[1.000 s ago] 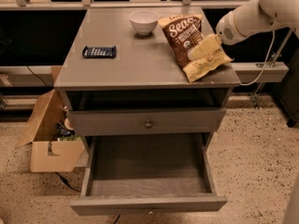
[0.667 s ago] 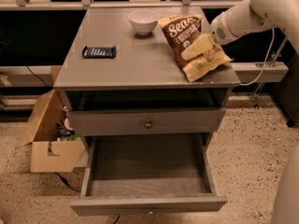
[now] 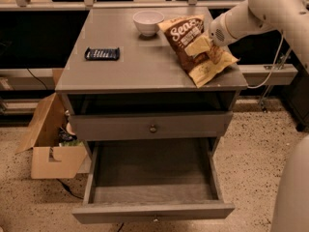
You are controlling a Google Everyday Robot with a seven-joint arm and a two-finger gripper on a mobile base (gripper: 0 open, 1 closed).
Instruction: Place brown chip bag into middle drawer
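Observation:
The brown chip bag lies on the right side of the grey cabinet's top, its tan end reaching the front right corner. My gripper comes in from the right on the white arm and sits on the bag's middle, in contact with it. The bag rests on the cabinet top. The middle drawer is pulled open at the bottom of the cabinet, and its grey tray holds nothing.
A white bowl stands at the back of the top, left of the bag. A small dark blue wrapped bar lies at the left. A shut drawer front with a round knob sits above the open drawer. An open cardboard box stands on the floor at the left.
My gripper has moved left from the bag's right edge onto its middle. The bag has shifted slightly; the drawer is unchanged.

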